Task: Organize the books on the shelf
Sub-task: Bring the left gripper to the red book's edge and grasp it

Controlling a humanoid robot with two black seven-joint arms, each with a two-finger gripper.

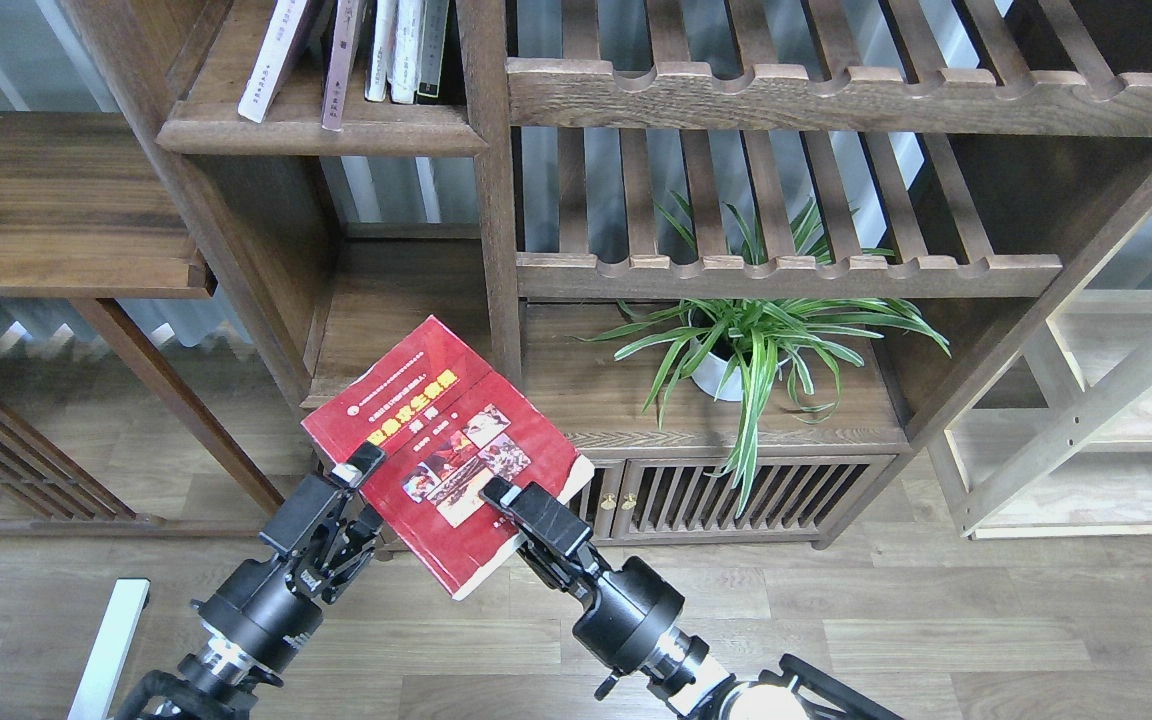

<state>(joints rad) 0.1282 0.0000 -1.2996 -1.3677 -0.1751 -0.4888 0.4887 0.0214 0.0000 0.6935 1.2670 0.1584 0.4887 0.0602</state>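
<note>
Nearest the camera, the left gripper (pixel 361 468) and right gripper (pixel 501 495) each pinched an edge of the red book (pixel 446 440), held tilted in the air between them, cover up. Beyond it stood the wooden bookcase and a potted spider plant (pixel 746 345). Farthest, upper left, the narrow shelf (pixel 321 135) already carried several upright books (pixel 376 50). Shelving this red one appeared to remain.

shelf (pixel 321 130) left end free, standing books (pixel 376 50) rightward
</note>
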